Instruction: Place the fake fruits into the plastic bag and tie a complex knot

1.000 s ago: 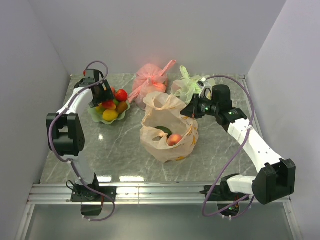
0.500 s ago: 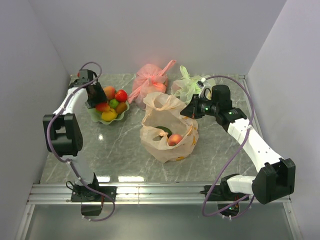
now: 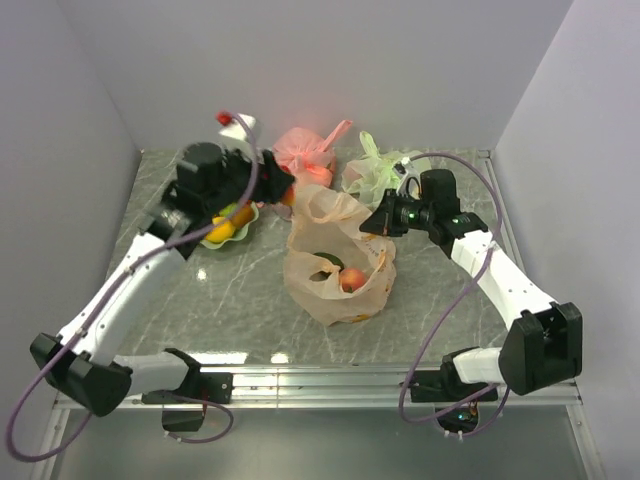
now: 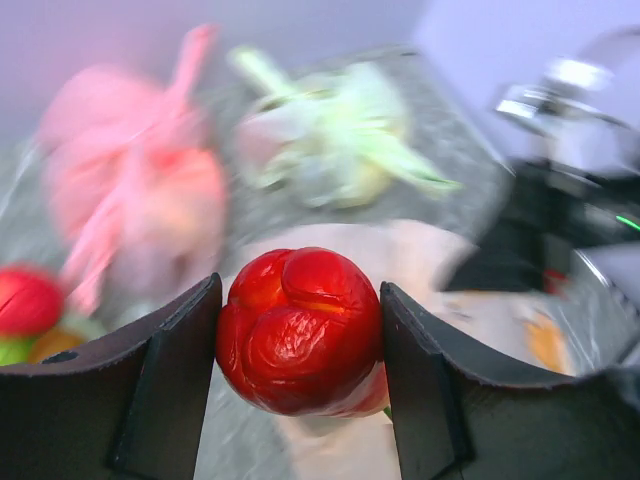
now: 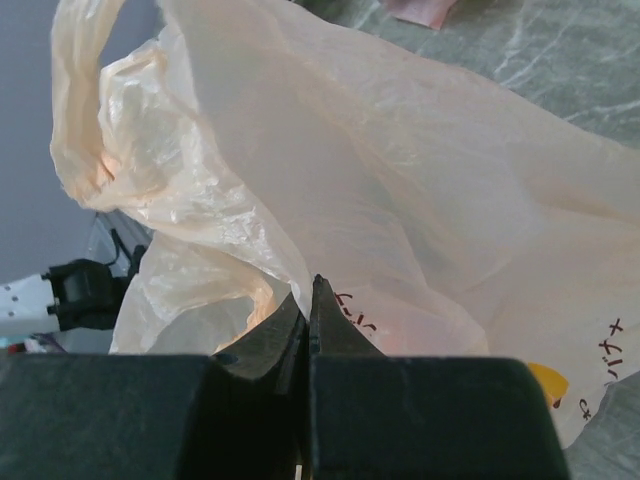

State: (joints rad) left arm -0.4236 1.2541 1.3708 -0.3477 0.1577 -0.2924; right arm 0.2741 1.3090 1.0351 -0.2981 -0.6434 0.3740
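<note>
gripping a red fruit (image 4: 300, 345) snugly in the left gripper (image 4: 298, 312), aloft just beside the plastic bag (image 3: 335, 300) on the table (image 3: 230, 300) — pinching its rim with the right gripper (image 5: 308, 300), fully closed.

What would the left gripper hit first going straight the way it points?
The left gripper would probably meet the upper rim of the plastic bag, just beyond the red fruit it holds; blur hides depth, so unsure.
</note>
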